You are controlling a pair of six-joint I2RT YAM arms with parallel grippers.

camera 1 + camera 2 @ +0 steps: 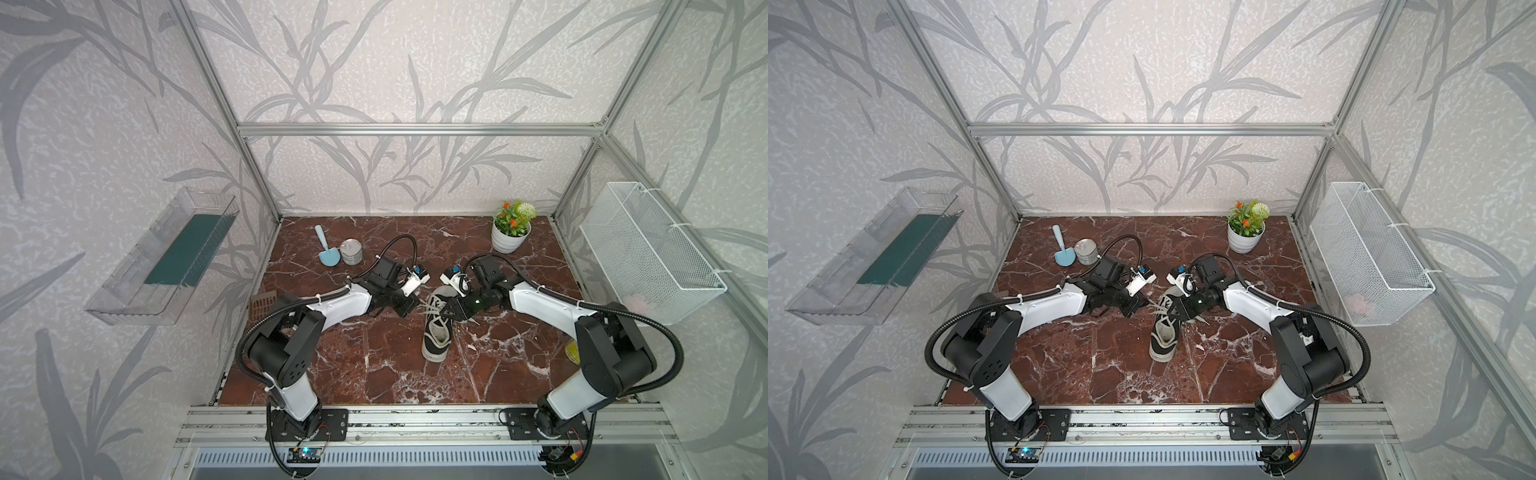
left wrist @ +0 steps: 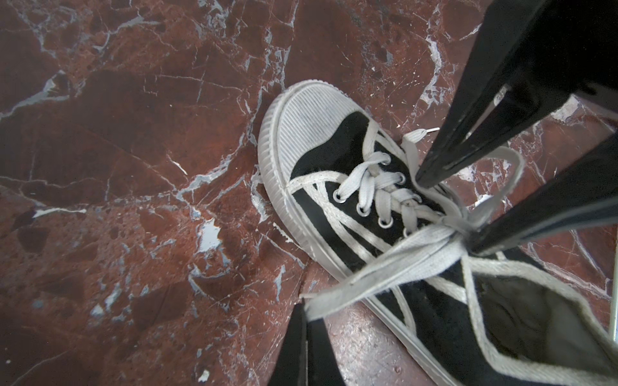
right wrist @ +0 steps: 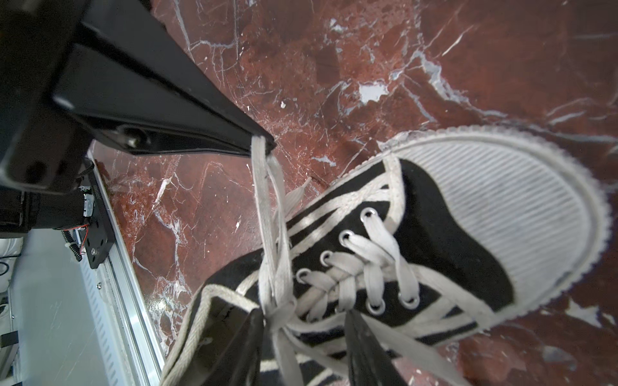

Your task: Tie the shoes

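Your sneaker (image 1: 436, 332) lies near the middle of the desk (image 1: 353, 365), toe toward the back wall. The left hand (image 3: 262, 145) is clamped on a doubled lace (image 3: 262, 200). The right hand (image 3: 304, 314) stands apart, straddling the lace crossing. Pull too hard and, I judge, the loop slips out or the shoe drags. Only the wrist views show this grip; in both top views the hands cover it.

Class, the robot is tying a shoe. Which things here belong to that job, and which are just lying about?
Job: shoe, laces, left gripper pinching them, right gripper open.
Lying about: blue scoop, tin can, potted plant, wire basket, clear tray.
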